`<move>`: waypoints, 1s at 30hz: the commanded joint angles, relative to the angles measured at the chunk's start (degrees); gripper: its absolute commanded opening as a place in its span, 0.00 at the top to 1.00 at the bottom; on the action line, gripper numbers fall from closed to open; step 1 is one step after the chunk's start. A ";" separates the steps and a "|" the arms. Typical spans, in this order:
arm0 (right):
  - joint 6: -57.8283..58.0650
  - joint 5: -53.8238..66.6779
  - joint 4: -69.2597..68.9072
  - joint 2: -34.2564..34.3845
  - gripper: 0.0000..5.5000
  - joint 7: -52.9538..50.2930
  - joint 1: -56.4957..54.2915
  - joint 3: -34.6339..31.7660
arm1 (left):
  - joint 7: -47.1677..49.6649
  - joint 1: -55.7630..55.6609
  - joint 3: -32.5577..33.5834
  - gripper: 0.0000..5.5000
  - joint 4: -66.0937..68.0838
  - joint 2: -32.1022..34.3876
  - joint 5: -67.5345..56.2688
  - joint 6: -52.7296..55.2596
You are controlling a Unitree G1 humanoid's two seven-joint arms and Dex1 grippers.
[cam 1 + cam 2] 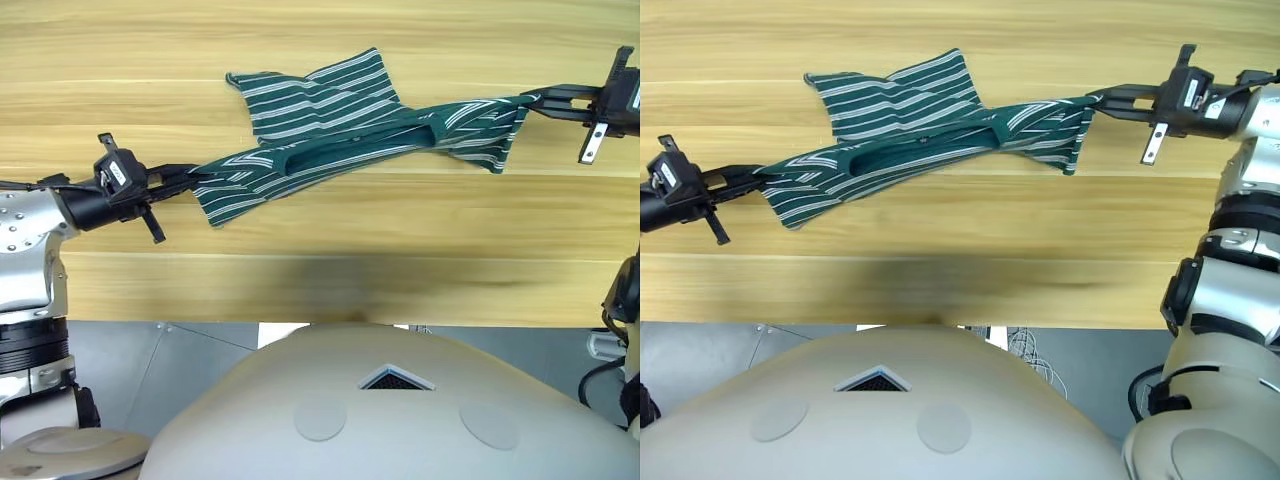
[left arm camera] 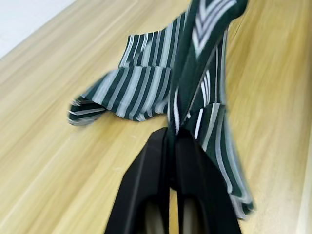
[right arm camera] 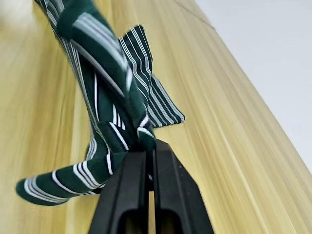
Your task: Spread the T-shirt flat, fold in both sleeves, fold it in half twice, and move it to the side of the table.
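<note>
Tautly, T-shirt [image 1: 330, 150] between left gripper [image 1: 198, 178] and right gripper [image 1: 535, 98], jaws tight on its ends.

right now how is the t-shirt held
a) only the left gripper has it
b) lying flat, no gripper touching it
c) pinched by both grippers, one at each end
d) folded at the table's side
C: the left gripper and the right gripper are each shut on an end of the T-shirt, which stretches between them over the table.

Lab-like workroom; pale wooden table [image 1: 300, 220], grey floor panels [image 1: 150, 370], loose cables [image 1: 1025, 345]
</note>
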 commanded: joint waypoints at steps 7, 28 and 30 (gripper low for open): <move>3.98 5.93 -32.59 -9.49 1.00 -0.02 23.04 2.77 | 1.30 10.05 -1.28 1.00 -6.73 2.02 3.38 -0.86; 8.68 12.65 -30.99 -7.48 0.44 -2.36 25.50 5.14 | -1.27 25.00 0.87 1.00 -5.11 3.65 5.88 -12.45; 9.37 8.93 -30.34 -4.69 0.44 -5.05 22.94 8.17 | -0.86 25.93 0.16 1.00 -5.36 3.69 6.82 -12.56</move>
